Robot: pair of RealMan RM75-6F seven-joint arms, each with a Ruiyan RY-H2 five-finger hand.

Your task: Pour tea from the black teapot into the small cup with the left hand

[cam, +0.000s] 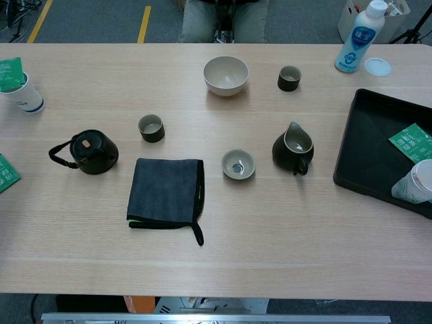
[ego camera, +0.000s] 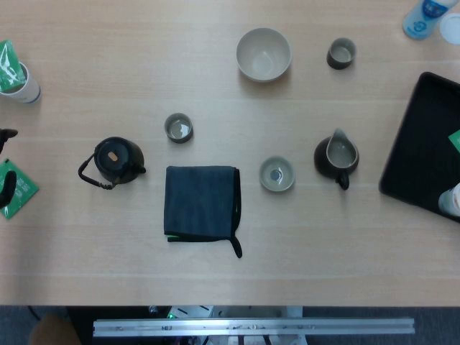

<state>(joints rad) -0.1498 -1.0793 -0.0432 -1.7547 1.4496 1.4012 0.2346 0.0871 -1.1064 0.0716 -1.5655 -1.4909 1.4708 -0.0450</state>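
Teapot first: the black teapot [ego camera: 118, 159] [cam: 90, 151] stands upright on the table [ego camera: 215, 280] [cam: 270, 250] toward the left side, lid on, its loop handle pointing left and its short spout pointing right. Nothing touches it. Just to its right and a little farther back stands the small cup [ego camera: 178, 128] [cam: 151, 127], dark outside and pale inside, upright and apart from the pot. At the left edge of the head view a few dark fingertips of the left hand [ego camera: 7, 162] reach into the picture, well left of the teapot and over a green packet [ego camera: 21, 188] [cam: 7, 173]; too little of the hand shows to tell whether it is spread or clenched, though no object can be seen in it. The right hand is out of sight in both views. Near and right of the pot lies a folded dark cloth [ego camera: 201, 201] [cam: 165, 191] with a loop trailing from its near right corner. Right of the cloth sits a shallow pale dish [ego camera: 277, 175] [cam: 238, 164], and beyond that a dark pitcher [ego camera: 336, 157] [cam: 293, 150] with a pale inside. Farther back are a cream bowl [ego camera: 264, 54] [cam: 226, 75] and a second dark cup [ego camera: 341, 53] [cam: 289, 78]. A black tray [ego camera: 420, 144] [cam: 368, 142] fills the right side, with a green packet and a paper cup [cam: 417, 181] on it. A paper cup with a green packet [ego camera: 18, 74] [cam: 20, 88] stands far left, and a white and blue bottle [ego camera: 424, 16] [cam: 360, 35] far right with a round lid [cam: 376, 66] beside it.
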